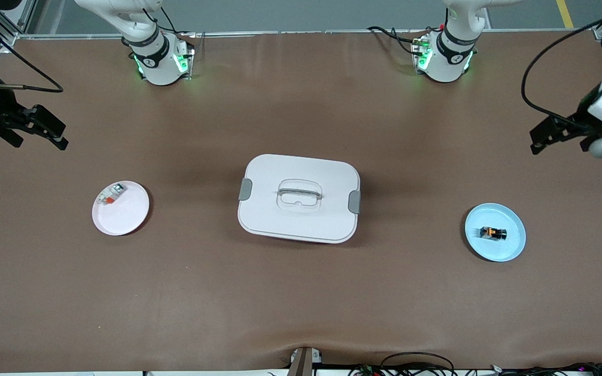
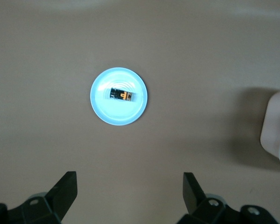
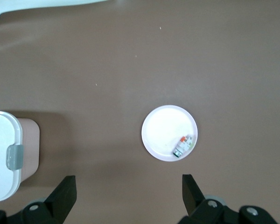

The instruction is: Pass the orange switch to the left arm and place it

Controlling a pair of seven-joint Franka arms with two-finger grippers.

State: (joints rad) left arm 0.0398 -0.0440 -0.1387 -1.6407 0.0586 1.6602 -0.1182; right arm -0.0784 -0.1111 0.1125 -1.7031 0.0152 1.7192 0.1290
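The orange switch (image 1: pixel 493 233) is a tiny black block with an orange face. It lies on a light blue plate (image 1: pixel 510 246) toward the left arm's end of the table, and the left wrist view shows the orange switch (image 2: pixel 122 95) on that plate (image 2: pixel 115 114). My left gripper (image 1: pixel 559 148) hangs open and empty over bare table at that end; in its own view, the left gripper (image 2: pixel 129 191) is apart from the plate. The white box (image 1: pixel 299 197) stands lidded at the table's middle. My right gripper (image 1: pixel 41 142) hangs open and empty over bare table at the right arm's end.
A pale plate (image 1: pixel 126 216) toward the right arm's end holds a white-grey piece with a red-orange tab (image 1: pixel 111 194). The right wrist view shows that plate (image 3: pixel 163 128), the piece (image 3: pixel 183 145) and the box's end (image 3: pixel 2 154). The box's corner (image 2: pixel 277 133) shows in the left wrist view.
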